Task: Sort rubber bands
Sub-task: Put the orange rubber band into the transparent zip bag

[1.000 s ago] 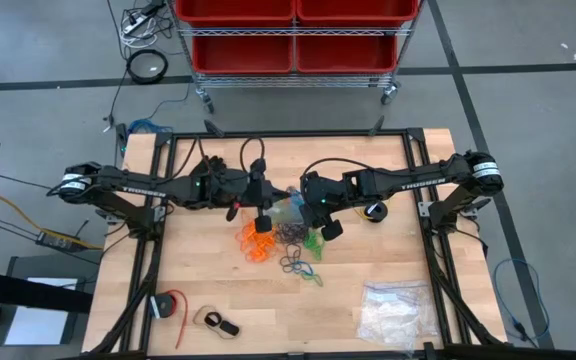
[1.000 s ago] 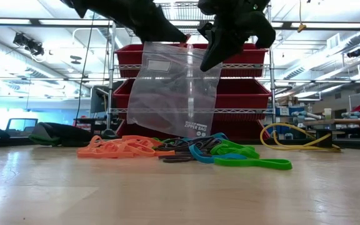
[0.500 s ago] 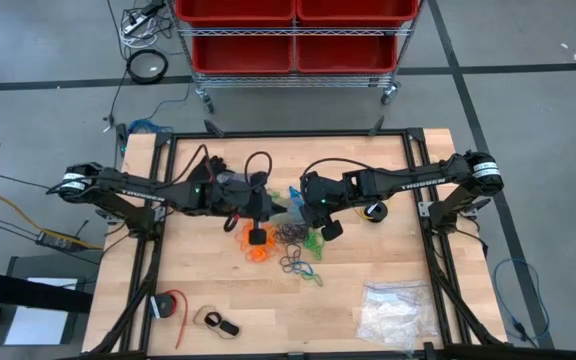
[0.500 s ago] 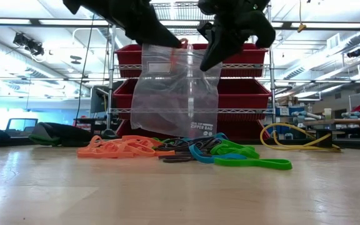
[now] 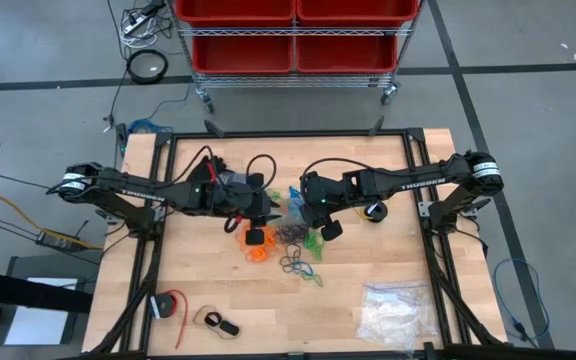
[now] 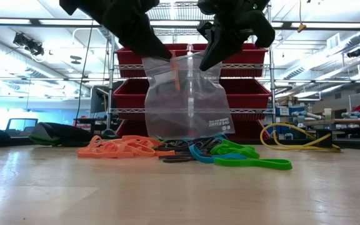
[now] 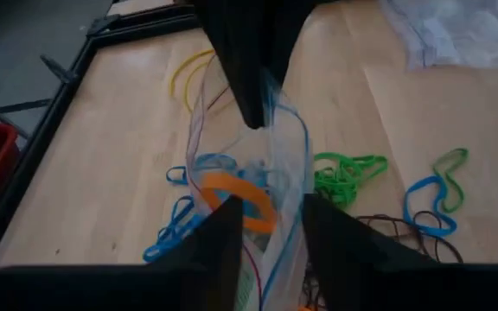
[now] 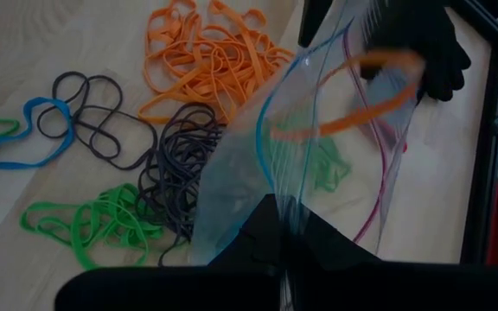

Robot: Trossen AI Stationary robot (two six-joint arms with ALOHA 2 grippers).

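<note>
Risk: right hand (image 6: 212, 55) pinches the bag (image 6: 186, 97) rim; left hand (image 7: 266, 220), spread, frees an orange band (image 7: 236, 197) which may catch on the rim and fall outside.

A robotics lab or workshop bay, by every sign in view

The wooden table (image 5: 218, 290) sat inside a black metal frame (image 5: 158, 250) on a grey concrete floor (image 5: 48, 60) crossed by dark lines, with cables (image 5: 143, 25) trailing loose over it. Directly behind stood a wheeled wire shelving rack (image 6: 274, 94) loaded with red plastic bins (image 5: 293, 25). Beyond the table, the low view showed an open hall with exposed ceiling trusses (image 6: 42, 25), strip lighting, computer monitors (image 6: 17, 125) and cluttered workbenches (image 6: 349, 119), and a coil of yellow cable (image 6: 292, 139) lay on the tabletop under the right arm.
</note>
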